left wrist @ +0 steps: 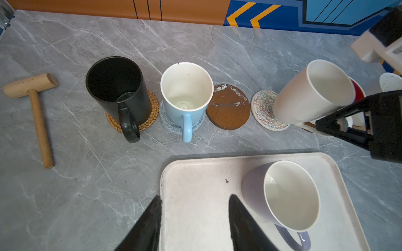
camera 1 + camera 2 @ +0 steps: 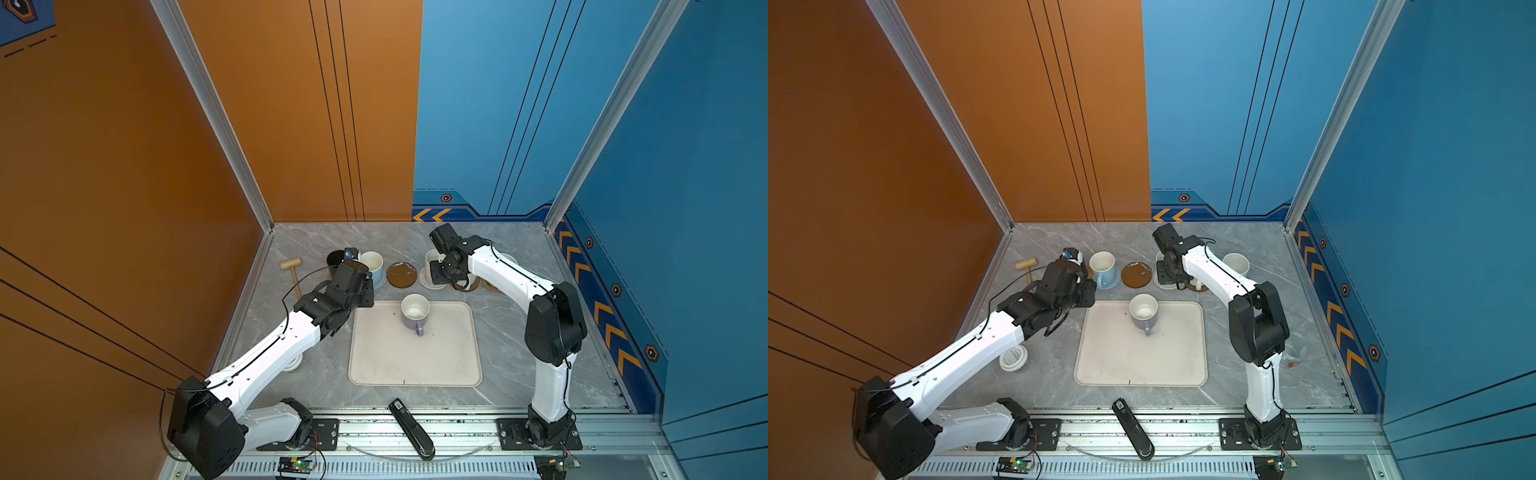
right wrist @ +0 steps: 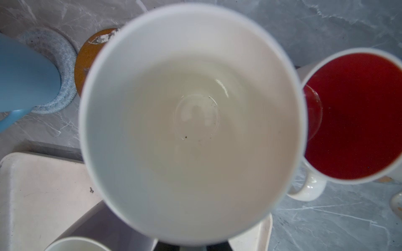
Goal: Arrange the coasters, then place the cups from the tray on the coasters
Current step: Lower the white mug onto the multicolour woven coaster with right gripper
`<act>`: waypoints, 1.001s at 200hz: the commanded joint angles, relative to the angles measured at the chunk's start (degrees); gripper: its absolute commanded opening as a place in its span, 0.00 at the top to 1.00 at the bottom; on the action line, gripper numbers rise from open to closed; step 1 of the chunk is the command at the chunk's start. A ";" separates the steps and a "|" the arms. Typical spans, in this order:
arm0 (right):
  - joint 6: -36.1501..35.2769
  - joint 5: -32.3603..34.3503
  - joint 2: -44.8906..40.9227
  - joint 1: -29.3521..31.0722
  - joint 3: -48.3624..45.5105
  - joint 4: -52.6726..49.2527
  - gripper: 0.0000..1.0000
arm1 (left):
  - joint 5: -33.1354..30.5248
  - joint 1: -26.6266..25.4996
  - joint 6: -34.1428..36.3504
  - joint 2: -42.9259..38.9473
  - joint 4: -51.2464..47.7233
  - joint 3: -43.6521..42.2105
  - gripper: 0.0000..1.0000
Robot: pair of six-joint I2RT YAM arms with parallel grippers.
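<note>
Left gripper (image 1: pixel 195 197): open and empty, fingers spread above the far left corner of the tray (image 2: pixel 415 365)
Right gripper (image 1: pixel 323 125): closed on the white mug (image 1: pixel 313 91), gripping on its handle side
White mug: over the white coaster (image 1: pixel 263 110); I cannot tell whether its base rests there
Lavender mug (image 1: pixel 280 195): upright on the tray near the far edge, handle toward the robot; the only mug on the tray
Black mug (image 1: pixel 117 91): upright on the rattan coaster (image 1: pixel 152 113), left end of the row
Blue mug (image 1: pixel 185 97): upright on the grey coaster (image 1: pixel 167 126), just beside the black mug
Brown coaster (image 1: pixel 228 108): bare, between the grey and white coasters
Red-inside mug (image 3: pixel 352 115): upright, just beside the white mug on its right
Speckled mug (image 2: pixel 1235 264): right end of the row, partly hidden by the right arm
Mallet (image 1: pixel 32 104): flat on the table, left of the black mug
</note>
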 commanded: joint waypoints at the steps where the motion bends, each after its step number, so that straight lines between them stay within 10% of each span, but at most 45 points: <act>1: -0.95 -0.20 0.47 -0.49 3.19 2.22 1.00 | 0.97 0.28 0.58 0.77 0.34 1.59 0.49; 200: -1.57 -0.69 4.98 -1.94 5.09 2.13 1.00 | 1.54 0.42 0.88 3.40 0.35 3.78 0.49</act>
